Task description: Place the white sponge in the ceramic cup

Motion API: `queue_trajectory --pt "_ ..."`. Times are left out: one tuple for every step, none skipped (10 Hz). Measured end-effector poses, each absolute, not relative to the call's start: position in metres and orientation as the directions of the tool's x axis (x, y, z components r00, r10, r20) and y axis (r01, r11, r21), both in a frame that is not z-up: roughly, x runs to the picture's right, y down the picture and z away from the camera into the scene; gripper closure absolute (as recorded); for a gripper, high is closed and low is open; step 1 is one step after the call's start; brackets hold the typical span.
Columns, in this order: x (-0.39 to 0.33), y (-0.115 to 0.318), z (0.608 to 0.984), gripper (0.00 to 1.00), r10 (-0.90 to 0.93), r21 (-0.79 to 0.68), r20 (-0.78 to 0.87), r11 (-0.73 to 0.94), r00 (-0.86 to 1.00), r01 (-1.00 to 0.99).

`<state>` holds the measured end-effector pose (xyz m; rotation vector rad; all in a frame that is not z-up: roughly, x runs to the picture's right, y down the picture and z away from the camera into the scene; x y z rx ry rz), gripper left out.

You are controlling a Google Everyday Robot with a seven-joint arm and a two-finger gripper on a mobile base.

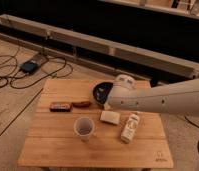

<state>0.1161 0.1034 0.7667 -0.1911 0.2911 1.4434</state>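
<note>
The white sponge (110, 117) lies flat on the wooden table (53, 150), just right of the ceramic cup (84, 128), which stands upright near the table's middle. The two are close but apart. My gripper (111, 100) is at the tip of the white arm that reaches in from the right. It hovers above the table just behind the sponge and over the edge of a dark bowl. It is open and holds nothing; the sponge rests on the wood below it.
A white labelled bottle (130, 127) lies right of the sponge. The dark round bowl (99, 91) sits at the back, partly behind the arm. A dark flat bar (59, 106) and a brown item (82, 104) lie at left. Cables and a small device (29, 66) are on the floor.
</note>
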Motion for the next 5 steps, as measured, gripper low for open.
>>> queue_trajectory --pt "0.119 0.109 0.772 0.2 0.943 0.037 -0.317 0.123 0.105 -0.992" --pt "0.121 0.117 0.778 0.2 0.935 0.016 -0.331 0.144 0.13 -0.99" --pt "0.121 0.132 0.785 0.2 0.915 -0.022 -0.36 0.188 0.183 -0.982" --pt "0.12 0.142 0.788 0.2 0.897 -0.052 -0.382 0.221 0.224 -0.974" --pt "0.116 0.156 0.79 0.2 0.865 -0.1 -0.412 0.269 0.286 -0.958"
